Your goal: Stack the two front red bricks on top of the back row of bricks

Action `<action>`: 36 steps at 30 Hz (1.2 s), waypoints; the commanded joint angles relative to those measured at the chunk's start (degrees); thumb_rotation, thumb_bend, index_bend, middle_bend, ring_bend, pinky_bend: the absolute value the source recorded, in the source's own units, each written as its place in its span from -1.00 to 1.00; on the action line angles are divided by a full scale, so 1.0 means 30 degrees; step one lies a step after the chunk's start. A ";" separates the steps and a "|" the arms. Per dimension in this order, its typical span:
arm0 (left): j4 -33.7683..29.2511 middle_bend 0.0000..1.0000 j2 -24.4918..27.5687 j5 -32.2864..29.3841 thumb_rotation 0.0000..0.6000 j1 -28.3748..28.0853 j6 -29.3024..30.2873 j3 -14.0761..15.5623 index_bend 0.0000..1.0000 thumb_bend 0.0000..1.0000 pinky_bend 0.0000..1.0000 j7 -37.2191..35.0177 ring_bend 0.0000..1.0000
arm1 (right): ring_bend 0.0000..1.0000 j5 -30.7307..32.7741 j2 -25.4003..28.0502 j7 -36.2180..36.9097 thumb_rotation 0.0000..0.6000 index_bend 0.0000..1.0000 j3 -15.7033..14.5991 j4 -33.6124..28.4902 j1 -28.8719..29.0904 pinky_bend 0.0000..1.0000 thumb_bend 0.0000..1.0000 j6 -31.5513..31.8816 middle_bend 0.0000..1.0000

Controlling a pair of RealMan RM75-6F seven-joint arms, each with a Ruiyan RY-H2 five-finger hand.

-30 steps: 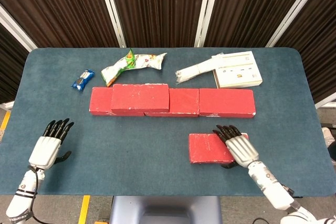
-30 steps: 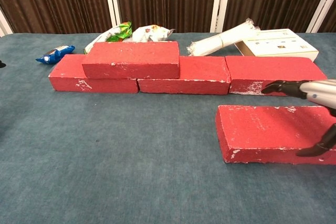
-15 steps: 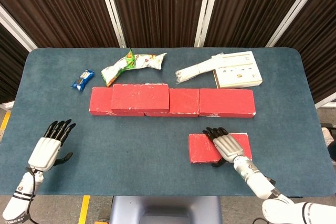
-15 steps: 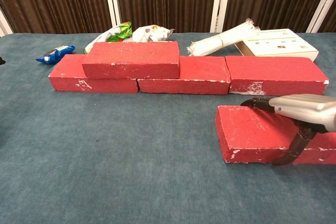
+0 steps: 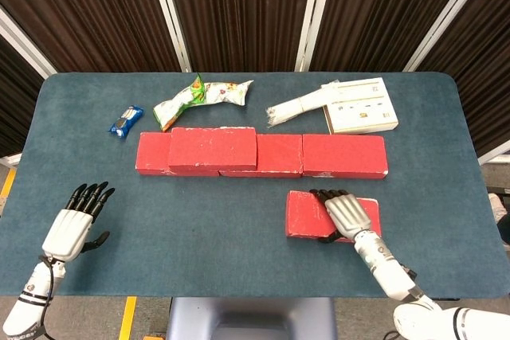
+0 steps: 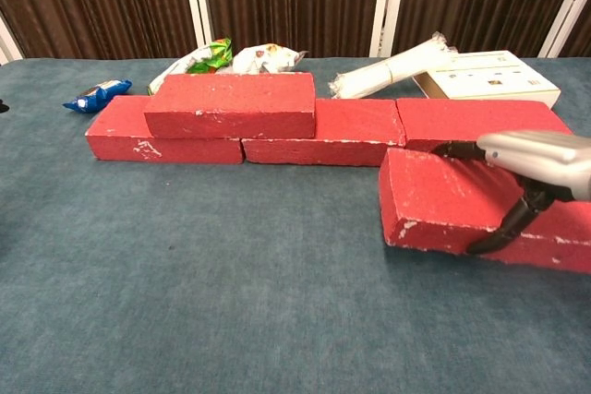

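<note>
The back row of red bricks (image 5: 279, 157) (image 6: 323, 132) runs across the table's middle, and one stacked red brick (image 5: 212, 147) (image 6: 235, 104) lies on top of its left part. My right hand (image 5: 343, 212) (image 6: 526, 159) grips the front red brick (image 5: 307, 214) (image 6: 434, 200), fingers over its top and thumb on its near face. That brick is lifted and tilted above the cloth, just in front of the row's right end. My left hand (image 5: 73, 224) rests open near the table's front left corner, holding nothing.
Behind the row lie a blue snack packet (image 5: 126, 120) (image 6: 97, 93), a green and white bag (image 5: 199, 97) (image 6: 217, 54), a white wrapped roll (image 5: 299, 105) (image 6: 392, 69) and a white box (image 5: 362, 109) (image 6: 485, 76). Blue cloth covers the table (image 5: 207, 220).
My right hand slid leftward over the front brick, closed on it and raised it off the table, tilted, toward the back row. The left hand barely moved.
</note>
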 commanded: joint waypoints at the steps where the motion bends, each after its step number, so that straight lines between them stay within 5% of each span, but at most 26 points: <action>1: -0.0007 -1.00 -0.0014 0.0048 1.00 0.0068 -0.0006 -0.0057 -1.00 -0.44 -0.95 0.0136 -1.00 | 0.11 -0.0974 0.0621 0.0181 1.00 0.52 0.0719 0.0081 0.0480 0.33 -0.74 0.0499 0.26; 6: 0.0084 -1.00 -0.0145 -0.0360 1.00 0.0153 -0.0335 -0.0389 -1.00 -0.44 -0.95 0.0680 -1.00 | 0.11 -0.0443 0.1694 -0.0623 1.00 0.52 0.2793 0.0642 0.2727 0.33 -0.74 -0.0842 0.26; 12: 0.0762 -1.00 -0.0641 -0.0767 1.00 0.0080 -0.0797 -0.0812 -1.00 -0.43 -0.95 0.1197 -1.00 | 0.11 0.3715 0.1834 -0.1208 1.00 0.51 0.4797 0.3461 0.6457 0.31 -0.72 -0.5006 0.26; 23: 0.1451 -1.00 -0.1199 -0.1498 1.00 0.0072 -0.1447 -0.1385 -1.00 -0.43 -0.95 0.1922 -1.00 | 0.09 0.4938 -0.1253 -0.0402 1.00 0.46 0.3710 1.1070 0.9597 0.29 -0.72 -0.8235 0.26; 36: 0.1592 -1.00 -0.1168 -0.1591 1.00 0.0122 -0.1610 -0.1632 -1.00 -0.43 -0.95 0.1759 -1.00 | 0.05 0.2540 -0.2307 0.2950 1.00 0.38 0.2945 1.2845 0.9908 0.28 -0.72 -0.9721 0.26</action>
